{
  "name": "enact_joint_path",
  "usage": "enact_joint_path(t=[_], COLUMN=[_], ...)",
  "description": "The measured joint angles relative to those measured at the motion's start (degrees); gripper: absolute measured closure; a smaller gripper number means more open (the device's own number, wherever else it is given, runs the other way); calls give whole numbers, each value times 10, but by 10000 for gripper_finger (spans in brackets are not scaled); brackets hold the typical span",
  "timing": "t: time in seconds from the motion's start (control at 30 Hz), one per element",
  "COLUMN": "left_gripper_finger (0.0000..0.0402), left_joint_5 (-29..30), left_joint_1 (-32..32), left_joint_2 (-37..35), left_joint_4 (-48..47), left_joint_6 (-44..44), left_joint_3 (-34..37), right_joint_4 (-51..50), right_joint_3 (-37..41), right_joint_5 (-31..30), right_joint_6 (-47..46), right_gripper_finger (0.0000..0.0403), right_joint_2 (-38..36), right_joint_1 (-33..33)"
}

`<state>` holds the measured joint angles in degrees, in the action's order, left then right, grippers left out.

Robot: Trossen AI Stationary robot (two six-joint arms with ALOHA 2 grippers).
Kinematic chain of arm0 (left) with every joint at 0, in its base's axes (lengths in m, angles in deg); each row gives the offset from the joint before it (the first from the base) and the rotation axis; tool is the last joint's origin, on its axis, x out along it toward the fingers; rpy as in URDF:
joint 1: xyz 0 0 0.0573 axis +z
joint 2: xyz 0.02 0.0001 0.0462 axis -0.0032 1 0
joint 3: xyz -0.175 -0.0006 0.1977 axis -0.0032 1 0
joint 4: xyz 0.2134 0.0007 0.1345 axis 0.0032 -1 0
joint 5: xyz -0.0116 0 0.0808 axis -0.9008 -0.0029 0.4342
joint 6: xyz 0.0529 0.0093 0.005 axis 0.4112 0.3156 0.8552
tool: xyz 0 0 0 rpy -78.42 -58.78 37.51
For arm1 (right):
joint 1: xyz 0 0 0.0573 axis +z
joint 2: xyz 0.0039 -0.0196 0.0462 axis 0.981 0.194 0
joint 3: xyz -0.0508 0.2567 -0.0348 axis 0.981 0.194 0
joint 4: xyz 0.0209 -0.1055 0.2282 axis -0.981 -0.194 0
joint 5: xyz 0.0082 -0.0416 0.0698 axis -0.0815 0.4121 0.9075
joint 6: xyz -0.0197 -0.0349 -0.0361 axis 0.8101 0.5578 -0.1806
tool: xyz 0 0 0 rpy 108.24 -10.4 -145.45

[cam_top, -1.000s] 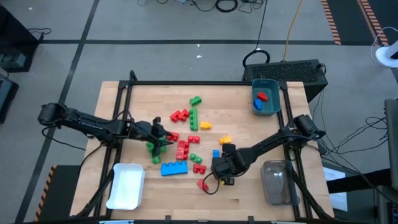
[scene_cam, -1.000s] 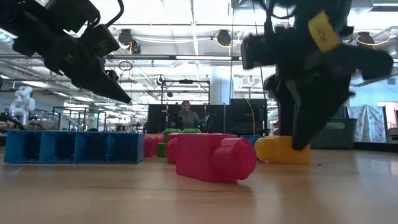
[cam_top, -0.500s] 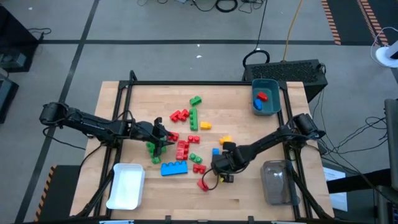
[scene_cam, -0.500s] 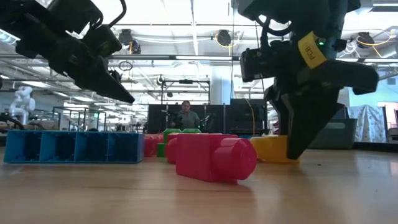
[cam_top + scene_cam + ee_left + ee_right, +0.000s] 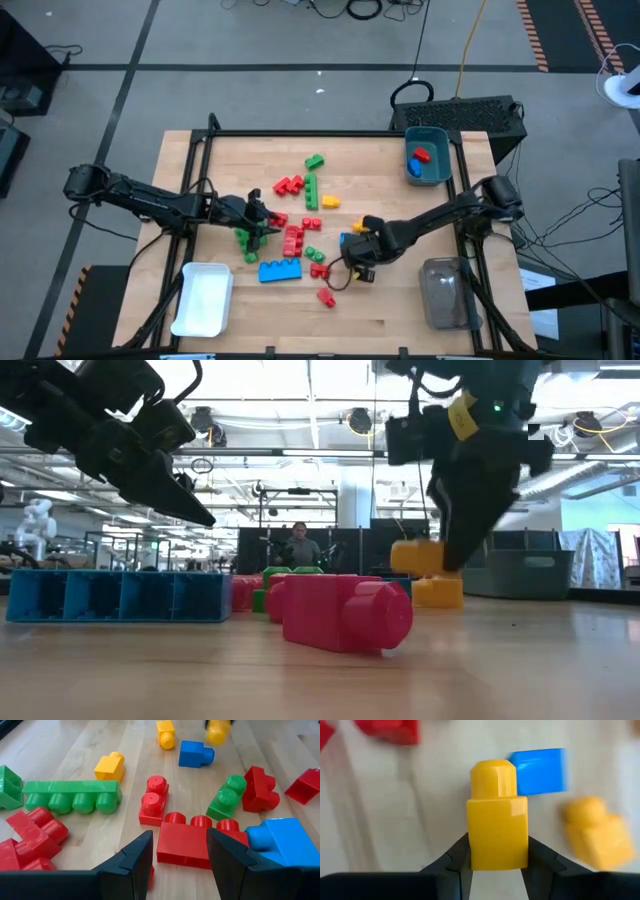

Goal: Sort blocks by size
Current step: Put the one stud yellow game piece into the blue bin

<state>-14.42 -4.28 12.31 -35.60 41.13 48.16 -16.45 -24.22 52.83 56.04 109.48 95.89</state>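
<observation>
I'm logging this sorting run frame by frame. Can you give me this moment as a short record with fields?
right pincer: shut on a small yellow block, lifted off the table
left pincer: open, empty, hovering over a red block
teal bin: holds a red and a blue piece
white bin: no blocks seen inside
loose blocks: scattered mid-table

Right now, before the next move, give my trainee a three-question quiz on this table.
1. True or false: the right hand grips a yellow block.
2. The teal bin holds: A) red and blue blocks, B) only green blocks, C) nothing.
3. Fill in: the white bin sits on the ____ arm's side of the table.

Key: 1 true: its fingers clamp the block, lifted off the table in the low view. 2 A. 3 left, near the left hand, which holds nothing.
</observation>
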Motion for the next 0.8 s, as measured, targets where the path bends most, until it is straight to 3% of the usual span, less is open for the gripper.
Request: enact_joint_path(t=[0.37,0.8], left_gripper_finger=[235,235], left_joint_5=[7,11], left_joint_1=[-5,-5], left_joint_2=[0,0], left_joint_4=[0,-6], left_joint_6=[0,5], left_joint_3=[0,0], right_joint_4=[-103,-92], right_joint_3=[21,197], right_joint_5=[-64,-79], right_joint_6=[-25,-71], right_gripper_finger=[283,283], right_joint_2=[-130,-313], right_joint_1=[-82,-305])
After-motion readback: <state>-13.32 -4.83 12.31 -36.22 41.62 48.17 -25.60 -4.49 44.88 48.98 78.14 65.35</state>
